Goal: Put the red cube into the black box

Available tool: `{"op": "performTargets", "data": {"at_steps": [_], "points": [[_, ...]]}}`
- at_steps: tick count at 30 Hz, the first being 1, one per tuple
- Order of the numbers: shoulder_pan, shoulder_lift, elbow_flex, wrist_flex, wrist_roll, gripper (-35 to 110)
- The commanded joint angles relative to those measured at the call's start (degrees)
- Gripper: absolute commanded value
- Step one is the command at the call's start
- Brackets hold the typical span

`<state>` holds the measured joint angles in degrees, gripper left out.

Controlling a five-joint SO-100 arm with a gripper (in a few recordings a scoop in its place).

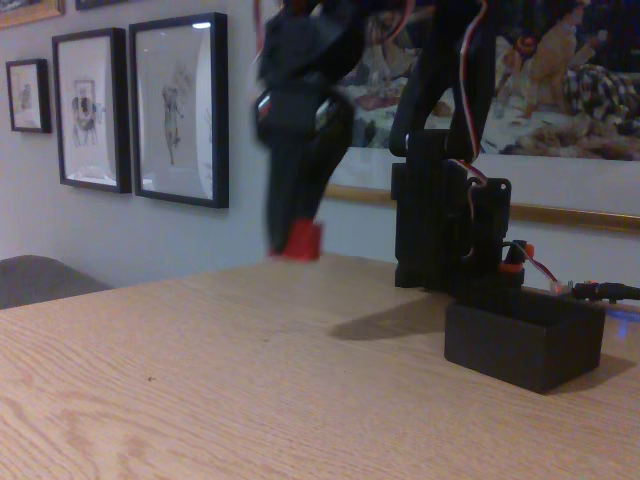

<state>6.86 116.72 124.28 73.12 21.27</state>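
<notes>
Fixed view: the black gripper [296, 235], blurred, holds the red cube [301, 241] between closed jaws above the wooden table [200, 380]. The black box [524, 340] sits on the table toward four o'clock from the cube, well apart, before the arm's base [450, 215].

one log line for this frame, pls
stage: carry | pincer: shut on red cube, blurred, above table | black box: on table, right of cube, apart | cube not yet in box
</notes>
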Motion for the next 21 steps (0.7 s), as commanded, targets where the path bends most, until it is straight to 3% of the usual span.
{"op": "performTargets", "data": {"at_steps": [1,7,14,21], "points": [[8.9,8.4,-3.8,7.0,-2.7,0],[26.5,10.6,-6.1,10.0,-9.9,-1],[38.4,-1.0,-12.1,9.3,-16.4,1],[41.2,-9.2,-11.2,8.2,-19.9,2]]}}
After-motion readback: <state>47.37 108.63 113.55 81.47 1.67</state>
